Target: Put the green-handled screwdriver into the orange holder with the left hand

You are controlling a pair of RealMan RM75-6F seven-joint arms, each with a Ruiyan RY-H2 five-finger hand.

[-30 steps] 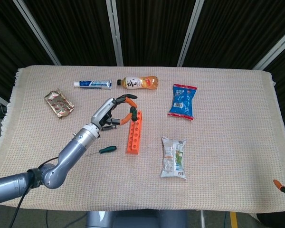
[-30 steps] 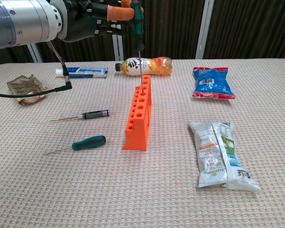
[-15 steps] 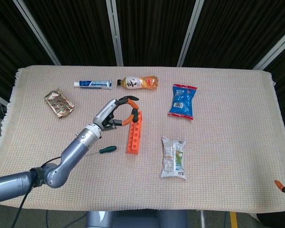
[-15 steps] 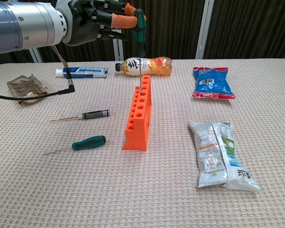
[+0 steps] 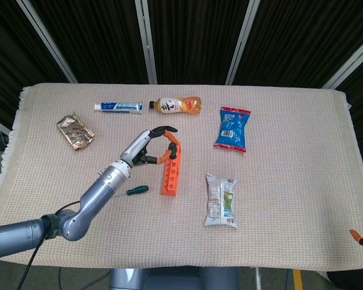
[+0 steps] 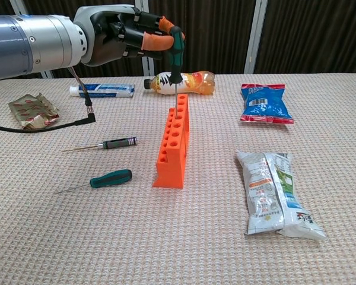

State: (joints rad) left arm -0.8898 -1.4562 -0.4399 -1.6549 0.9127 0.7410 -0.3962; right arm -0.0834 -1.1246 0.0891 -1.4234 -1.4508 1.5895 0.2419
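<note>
Nearest to me in the chest view, low and right of centre, a white and green crinkled snack packet (image 6: 274, 193) lies flat on the beige woven cloth of the desk (image 6: 178, 249). Left of centre, a spare dark-green-handled screwdriver (image 6: 109, 179) lies on its side, and just beyond it a thin black-handled precision screwdriver (image 6: 115, 143) also lies flat. Between these and the packet stands the orange stepped plastic holder (image 6: 174, 140), a long block with a row of round sockets running away from me. The near sockets show nothing in them.

Above the holder's far end, my left robot hand (image 6: 132, 37) pinches the green-handled screwdriver (image 6: 176, 50) between orange-tipped fingers (image 6: 154, 43), the others held clear of the handle. The tool hangs upright, its metal shaft pointing down to a far socket; I cannot tell how deep the tip sits. In the head view the same robot hand (image 5: 150, 147) arches over the upper end of the holder (image 5: 172, 168), middle of the frame.

Farther back, a crumpled gold foil wrapper (image 6: 31, 108) sits at the left edge. Along the far side lie a white and blue toothpaste tube (image 6: 104, 90), an orange drink bottle on its side (image 6: 181, 82) and a blue and red snack bag (image 6: 264, 103).

Of my right robot hand, the head view catches only an orange tip (image 5: 358, 237) at the lower right edge; how it is set, I cannot tell.
</note>
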